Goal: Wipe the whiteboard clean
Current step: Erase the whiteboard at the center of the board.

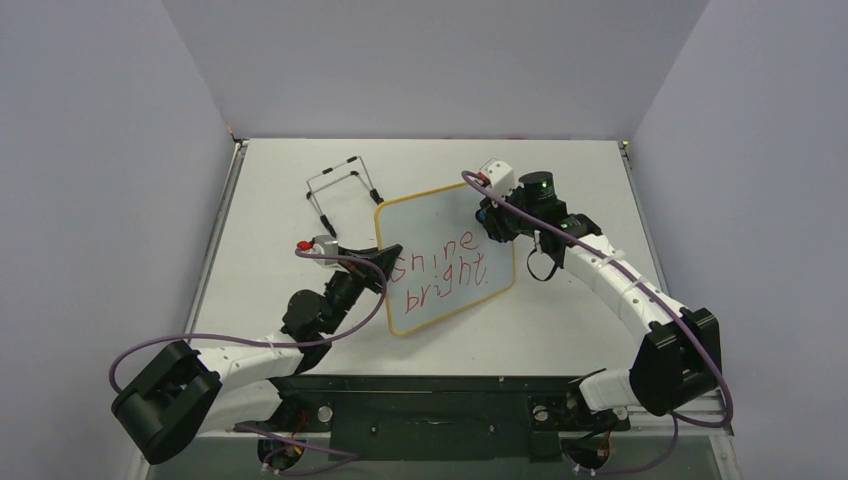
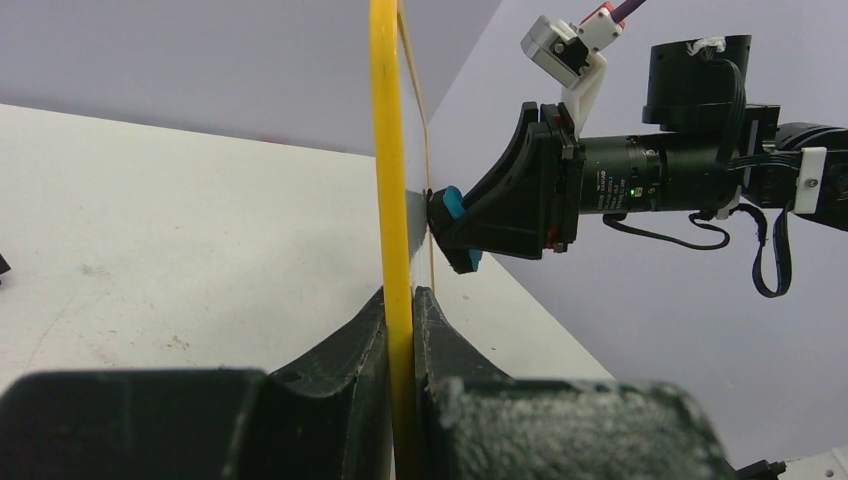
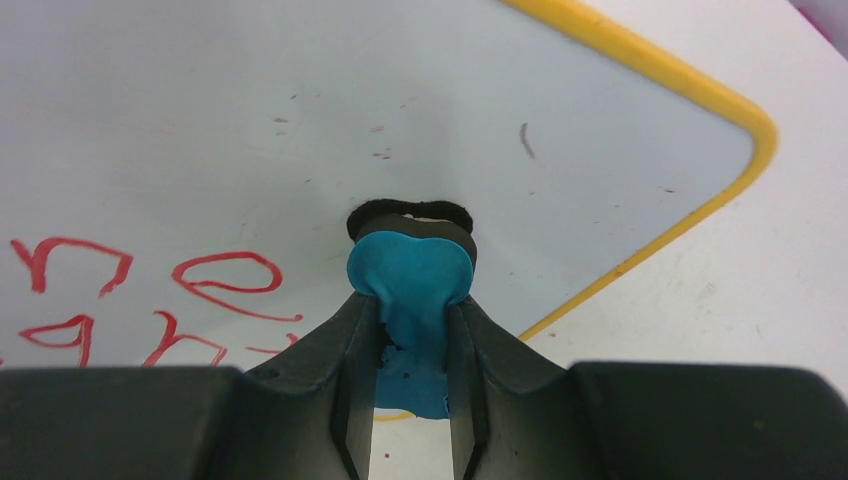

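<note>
The whiteboard (image 1: 445,275) is held tilted above the table, with red handwriting (image 1: 440,270) across its white face. My left gripper (image 1: 386,262) is shut on the board's left edge; in the left wrist view the yellow frame (image 2: 385,150) runs straight between the closed fingers (image 2: 400,312). My right gripper (image 1: 488,215) is shut on a blue eraser (image 3: 410,265), whose black felt end presses against the board's face (image 3: 200,120) near its upper right corner. The red letters (image 3: 225,285) lie to the left of the eraser. Seen from the left wrist, the eraser (image 2: 455,202) touches the board.
A thin grey wire stand (image 1: 345,185) with black feet lies on the white table (image 1: 280,210) behind the board's left side. Grey walls close in the table on three sides. Purple cables loop off both arms.
</note>
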